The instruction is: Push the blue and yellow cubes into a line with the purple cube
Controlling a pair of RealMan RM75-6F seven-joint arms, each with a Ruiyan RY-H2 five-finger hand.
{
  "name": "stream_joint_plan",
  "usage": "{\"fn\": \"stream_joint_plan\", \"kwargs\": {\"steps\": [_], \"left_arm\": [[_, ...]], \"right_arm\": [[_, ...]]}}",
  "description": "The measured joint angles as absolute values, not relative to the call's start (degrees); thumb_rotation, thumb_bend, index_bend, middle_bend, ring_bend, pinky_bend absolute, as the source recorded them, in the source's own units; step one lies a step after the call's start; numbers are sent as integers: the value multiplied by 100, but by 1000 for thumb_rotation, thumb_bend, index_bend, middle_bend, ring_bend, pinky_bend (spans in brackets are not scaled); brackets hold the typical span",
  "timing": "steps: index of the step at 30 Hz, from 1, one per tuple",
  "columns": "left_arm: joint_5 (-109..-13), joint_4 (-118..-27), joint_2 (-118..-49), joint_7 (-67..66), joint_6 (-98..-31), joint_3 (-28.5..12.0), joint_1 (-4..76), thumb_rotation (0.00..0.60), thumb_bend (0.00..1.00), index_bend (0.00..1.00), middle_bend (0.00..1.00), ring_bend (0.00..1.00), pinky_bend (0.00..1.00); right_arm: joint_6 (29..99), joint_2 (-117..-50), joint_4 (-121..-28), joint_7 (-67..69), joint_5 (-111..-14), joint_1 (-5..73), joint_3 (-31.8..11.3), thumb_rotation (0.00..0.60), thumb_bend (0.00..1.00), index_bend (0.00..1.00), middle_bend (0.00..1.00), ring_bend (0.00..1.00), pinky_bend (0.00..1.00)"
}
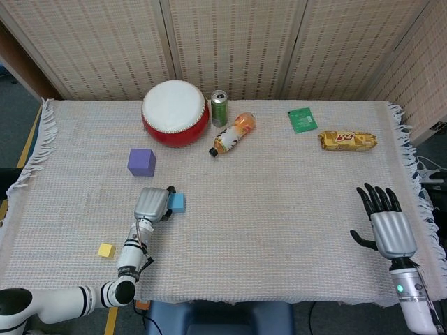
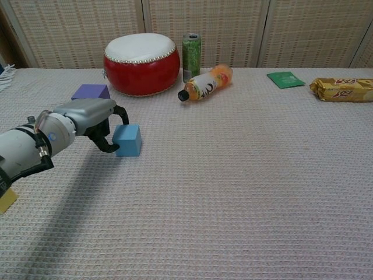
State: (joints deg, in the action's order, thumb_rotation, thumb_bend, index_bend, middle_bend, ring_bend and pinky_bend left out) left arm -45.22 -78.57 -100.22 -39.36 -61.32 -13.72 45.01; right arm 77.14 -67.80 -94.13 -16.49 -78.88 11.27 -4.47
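Blue cube (image 1: 177, 202) sits left of frame centre, the left hand (image 1: 152, 204) closing around its front and back. Risk: an off-centre push spins it, or drives it rightward, away from the purple cube (image 1: 141, 162) above-left. Yellow cube (image 1: 105, 250) lies lower left, untouched. Cubes have no long axis; faces sit roughly square to the tablecloth (image 1: 279, 230). Right hand (image 1: 386, 222) rests splayed, empty.
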Motion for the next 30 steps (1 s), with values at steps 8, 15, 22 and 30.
{"fn": "stream_joint_plan", "kwargs": {"steps": [8,15,22,30], "left_arm": [[-4872,-7872,-9822,-3623,-6297,-1342,4395,600,340,482,1000,1000,1000],[-5088,-7777,-9204,-3175,-5908,-1257,4291,600,341,477,1000,1000,1000],[-5657,-7111,-8962,-2078,-5145,-1082,4269,600,339,468,1000,1000,1000],[-6402,-6224,-9051,-1382,-4894,-901,4327,600,335,463,1000,1000,1000]], "right_arm": [[7679,-6784,-9417,-1687,-7819,1132,-457,471,3,0,0,0,0],[7702,-6778,-9439,-1723,-7735,1117,-491,470,3,0,0,0,0],[7749,-6826,-9442,-1853,-7623,1105,-544,468,3,0,0,0,0],[7706,-6778,-9537,-1843,-7588,1093,-514,466,5,0,0,0,0]]}}
